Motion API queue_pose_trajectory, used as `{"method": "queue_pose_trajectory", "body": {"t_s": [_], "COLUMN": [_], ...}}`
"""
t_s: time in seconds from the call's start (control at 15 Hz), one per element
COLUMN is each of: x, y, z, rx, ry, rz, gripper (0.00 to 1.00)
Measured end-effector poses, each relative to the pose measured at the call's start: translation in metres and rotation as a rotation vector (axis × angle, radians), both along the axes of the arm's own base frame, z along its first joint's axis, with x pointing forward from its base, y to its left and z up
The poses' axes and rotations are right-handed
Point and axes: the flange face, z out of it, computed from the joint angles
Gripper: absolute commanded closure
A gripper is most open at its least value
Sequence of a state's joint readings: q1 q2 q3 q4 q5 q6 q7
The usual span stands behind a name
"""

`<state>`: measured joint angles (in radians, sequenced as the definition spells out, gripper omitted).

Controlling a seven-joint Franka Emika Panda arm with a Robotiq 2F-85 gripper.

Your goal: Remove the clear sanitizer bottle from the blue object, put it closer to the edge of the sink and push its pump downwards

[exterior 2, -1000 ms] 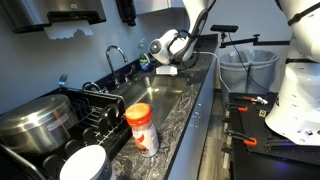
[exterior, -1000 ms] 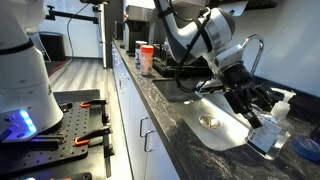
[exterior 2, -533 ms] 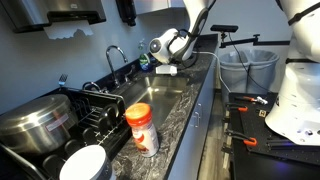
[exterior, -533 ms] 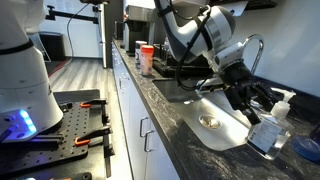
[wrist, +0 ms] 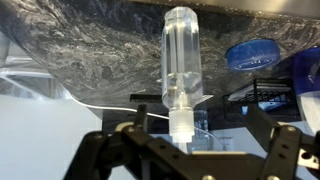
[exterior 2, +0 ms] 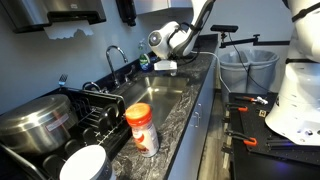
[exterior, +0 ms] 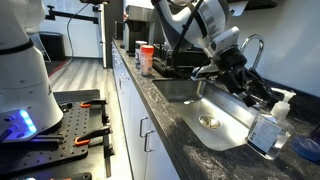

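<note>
Wrist view: gripper (wrist: 192,150) jaws are spread wide, nothing held. The clear sanitizer bottle (wrist: 180,60) is seen centre-frame, long axis vertical, pump (wrist: 183,122) end lined up between them.

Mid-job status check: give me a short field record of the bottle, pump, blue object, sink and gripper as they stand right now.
bottle: clear sanitizer bottle upright on the dark countertop, off the blue object
pump: pump white, on top of the bottle, nothing touching it
blue object: blue object beside the bottle, apart from it
sink: sink steel basin; the bottle stands near its rim
gripper: gripper open, beside the pump, holding nothing
</note>
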<state>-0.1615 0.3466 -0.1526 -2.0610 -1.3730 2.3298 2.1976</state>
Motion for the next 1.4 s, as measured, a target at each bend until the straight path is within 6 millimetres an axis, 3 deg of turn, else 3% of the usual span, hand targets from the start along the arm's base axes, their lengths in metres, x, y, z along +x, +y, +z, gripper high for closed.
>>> {"method": "queue_pose_trajectory", "body": {"t_s": [0.47,1.0,1.07,1.13,1.27,1.4], "x": [-0.015,-0.037,-0.039,-0.041,-0.045,-0.048], "y": [0.038,0.042,0.042,0.041,0.04,0.037], "z": [0.038,0.074,0.08,0.087,0.1,0.113], "rx": [0.075,0.086,0.085,0.084,0.083,0.082], "ry": [0.027,0.234,0.245,0.251,0.254,0.251], "rz": [0.232,0.408,0.429,0.449,0.488,0.52], "gripper": [0.0,0.0,0.03,0.26,0.32,0.48]}}
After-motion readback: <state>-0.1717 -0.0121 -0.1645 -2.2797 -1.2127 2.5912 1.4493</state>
